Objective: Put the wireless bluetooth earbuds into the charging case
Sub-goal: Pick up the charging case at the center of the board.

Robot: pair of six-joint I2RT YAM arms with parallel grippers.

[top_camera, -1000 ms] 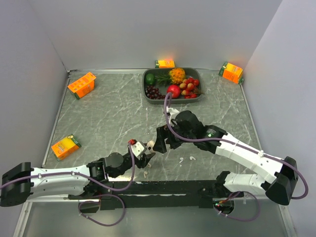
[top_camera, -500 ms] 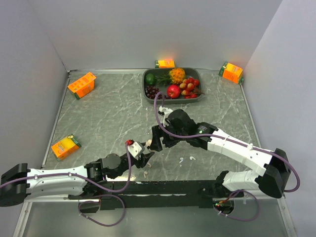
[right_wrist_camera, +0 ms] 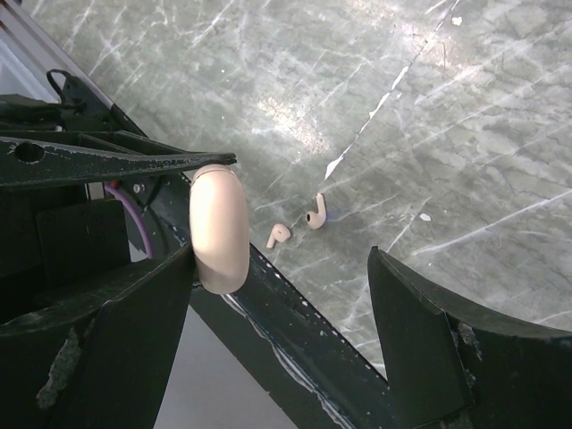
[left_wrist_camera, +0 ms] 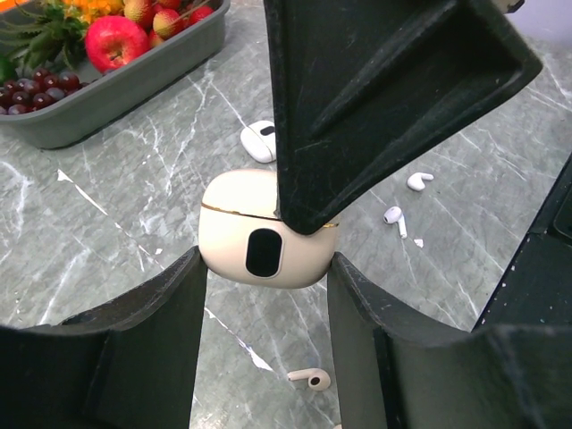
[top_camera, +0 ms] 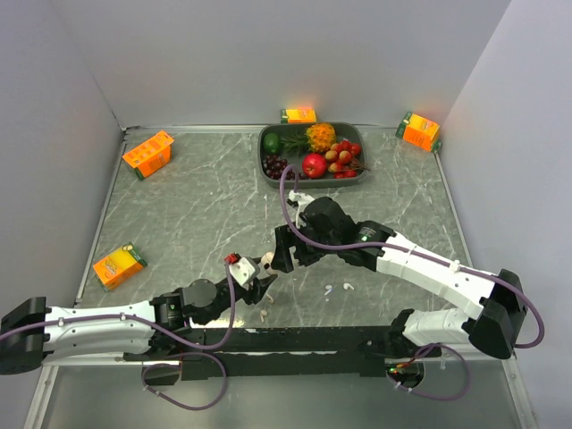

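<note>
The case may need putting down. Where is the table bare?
Free: the stretch between the upper-left carton, the lower-left carton and the fruit tray; also right of the tray, in front of the right carton. Crowded: near middle, with left gripper, right gripper, charging case and earbuds.

1. Table (top_camera: 197,206): grey marble-pattern top with white veins, pale walls on three sides.
2. Tray (top_camera: 262,147): dark grey, rectangular, at the back edge, slightly right of centre.
3. Tray contents:
   - red apple (top_camera: 314,165) front-centre
   - dark grapes (top_camera: 275,166) in the front-left corner
   - green lime (top_camera: 272,142) back-left
   - orange spiky fruit (top_camera: 320,136) back-centre, green sprig beside it
   - small red fruits (top_camera: 343,154) clustered on the right
4. Four orange juice cartons:
   - back-centre carton (top_camera: 299,115) just behind the tray, at the back wall
   - back-right carton (top_camera: 418,131) in the far right corner
   - back-left carton (top_camera: 148,153) lying angled
   - left-edge carton (top_camera: 119,265) nearer, also angled
5. Cartons sit well apart from each other.
</note>
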